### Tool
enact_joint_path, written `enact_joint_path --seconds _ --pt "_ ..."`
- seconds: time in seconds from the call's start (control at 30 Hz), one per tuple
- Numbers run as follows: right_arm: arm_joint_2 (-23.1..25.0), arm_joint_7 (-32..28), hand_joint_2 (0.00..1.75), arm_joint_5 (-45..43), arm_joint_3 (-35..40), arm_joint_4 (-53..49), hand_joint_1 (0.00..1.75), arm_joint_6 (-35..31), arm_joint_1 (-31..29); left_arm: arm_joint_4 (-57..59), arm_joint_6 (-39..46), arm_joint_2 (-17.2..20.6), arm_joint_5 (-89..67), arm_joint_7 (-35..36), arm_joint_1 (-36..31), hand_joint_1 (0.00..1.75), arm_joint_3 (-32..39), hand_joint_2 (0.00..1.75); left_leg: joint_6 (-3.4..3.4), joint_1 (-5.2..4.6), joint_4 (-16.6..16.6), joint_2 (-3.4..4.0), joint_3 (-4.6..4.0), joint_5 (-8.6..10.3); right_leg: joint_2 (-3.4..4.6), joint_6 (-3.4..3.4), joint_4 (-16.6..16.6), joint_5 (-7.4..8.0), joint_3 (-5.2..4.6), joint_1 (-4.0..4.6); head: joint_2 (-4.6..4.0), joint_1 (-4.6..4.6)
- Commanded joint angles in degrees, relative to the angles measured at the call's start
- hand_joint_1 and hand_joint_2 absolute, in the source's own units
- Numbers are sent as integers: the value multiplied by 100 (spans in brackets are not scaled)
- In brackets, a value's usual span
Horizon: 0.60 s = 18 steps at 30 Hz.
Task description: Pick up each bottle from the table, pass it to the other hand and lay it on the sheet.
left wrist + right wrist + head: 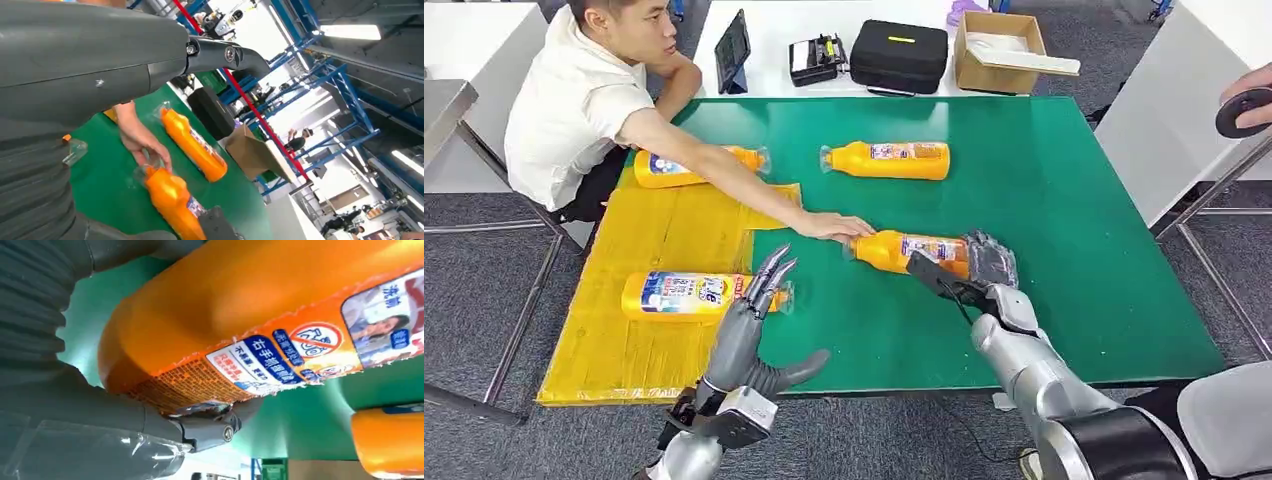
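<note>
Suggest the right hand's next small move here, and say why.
Probably hold off lifting: the right hand wraps the base of the near bottle, which lies on the green table, but a person's hand touches its cap end.

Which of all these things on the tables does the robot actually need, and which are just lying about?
Needed:
- four orange bottles: one at the right hand, touched by a person's hand; one mid-table; two on the sheet
- yellow sheet
- left hand, holding nothing

Lying about:
- black case
- cardboard box
- tablet
</note>
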Motion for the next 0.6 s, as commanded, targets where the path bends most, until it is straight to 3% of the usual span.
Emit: enact_joint_path --seconds 0.03,0.1,0.27,0.33,0.43,0.6 --pt "107 -536 175 -117 -121 427 175 302 -15 288 -31 135 97 -48 -193 0 -159 175 -1 4 -4 3 20 -3 -5 -18 -7 -3 22 7 0 0" --pt "76 -1115 175 -412 -261 408 175 511 27 313 -63 128 167 -130 -210 0 -153 175 -1 5 -6 0 27 -3 -9 -22 -9 -4 30 9 0 0" --pt "56 -1191 175 -592 -362 397 175 521 55 311 -117 113 243 -161 -193 0 -143 175 0 3 -6 -1 25 -2 -6 -14 -8 -2 27 5 0 0" --pt "124 -1820 175 -1338 -906 307 175 922 135 232 -255 78 522 -224 -109 0 -84 175 0 4 -7 -7 27 -1 -14 -16 -9 -4 31 5 0 0" --pt "98 -1931 175 -1432 -916 236 175 998 190 194 -296 43 651 -228 -55 0 -45 175 0 5 -6 -3 29 -3 -10 -17 -11 -4 35 6 0 0" --pt "286 -3183 175 -2596 -1329 -589 175 1405 582 83 -500 -417 1859 -70 353 0 440 175 0 5 -4 0 26 -6 -7 -17 -9 -5 32 6 0 0"
